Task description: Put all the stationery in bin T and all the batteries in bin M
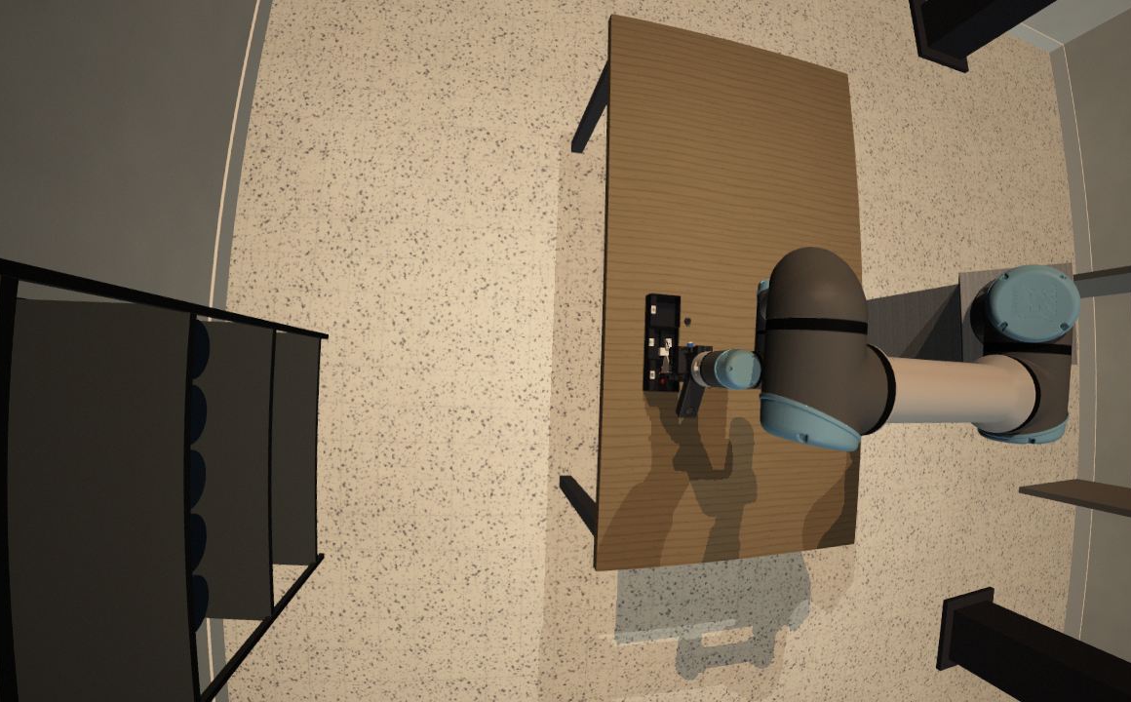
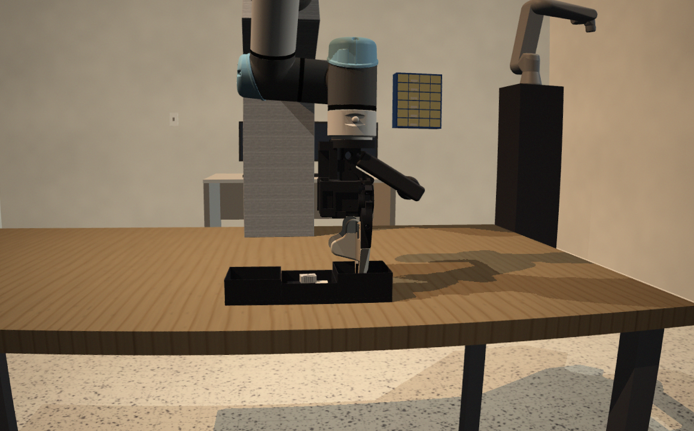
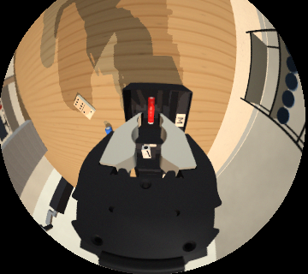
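Three black bins stand in a row on the table (image 1: 726,175) (image 2: 97,278). The end bin (image 2: 362,288) (image 3: 181,98) carries a white label M (image 3: 180,119). My gripper (image 2: 361,263) (image 3: 151,114) hangs upright with its fingertips just inside this bin's rim, and the fingers stand slightly apart. A small red cylinder (image 3: 151,109) (image 1: 662,381) shows just past the fingertips, inside the M bin; I cannot tell whether the fingers touch it. The middle bin (image 2: 306,292) holds small white things (image 2: 307,277) (image 1: 664,349). The far bin (image 2: 252,287) (image 1: 663,307) shows a small mark inside.
A pale flat card with dots (image 3: 84,105) lies on the table beside the bins. A small blue-tipped thing (image 3: 108,128) (image 1: 693,345) lies close to the bins on the arm's side. A small dark thing (image 1: 688,321) lies near it. The arm's shadow falls across the table.
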Robot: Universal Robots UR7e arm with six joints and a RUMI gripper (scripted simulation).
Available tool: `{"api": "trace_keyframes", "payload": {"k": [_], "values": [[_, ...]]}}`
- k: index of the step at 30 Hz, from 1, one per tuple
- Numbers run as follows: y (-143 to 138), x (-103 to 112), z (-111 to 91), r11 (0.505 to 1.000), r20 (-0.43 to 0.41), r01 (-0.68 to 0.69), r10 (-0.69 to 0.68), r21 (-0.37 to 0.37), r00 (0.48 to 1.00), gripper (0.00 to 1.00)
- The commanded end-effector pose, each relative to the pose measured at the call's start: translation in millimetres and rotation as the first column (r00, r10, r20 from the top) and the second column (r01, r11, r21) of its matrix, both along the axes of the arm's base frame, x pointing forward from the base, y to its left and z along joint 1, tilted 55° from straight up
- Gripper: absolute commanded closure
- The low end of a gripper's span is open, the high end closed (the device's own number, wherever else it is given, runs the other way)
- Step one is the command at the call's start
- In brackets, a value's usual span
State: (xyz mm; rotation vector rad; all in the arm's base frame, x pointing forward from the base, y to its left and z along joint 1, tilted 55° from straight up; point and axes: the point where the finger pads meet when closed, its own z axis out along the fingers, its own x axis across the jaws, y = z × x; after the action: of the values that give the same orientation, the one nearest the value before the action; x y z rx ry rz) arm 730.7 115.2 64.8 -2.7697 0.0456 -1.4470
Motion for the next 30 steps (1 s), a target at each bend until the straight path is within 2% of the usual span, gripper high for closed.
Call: {"api": "trace_keyframes", "payload": {"k": [1, 17, 22, 30], "values": [[0.9, -7.5, 5.5, 1.000, 0.000, -0.001, 0.001, 0.000, 1.000, 0.86], [0.1, -22.2, 15.6, 1.000, 0.000, 0.000, 0.000, 0.000, 1.000, 0.86], [-0.4, -39.7, 27.6, 1.000, 0.000, 0.000, 0.000, 0.000, 1.000, 0.86], [-0.8, -39.8, 27.6, 1.000, 0.000, 0.000, 0.000, 0.000, 1.000, 0.86]]}}
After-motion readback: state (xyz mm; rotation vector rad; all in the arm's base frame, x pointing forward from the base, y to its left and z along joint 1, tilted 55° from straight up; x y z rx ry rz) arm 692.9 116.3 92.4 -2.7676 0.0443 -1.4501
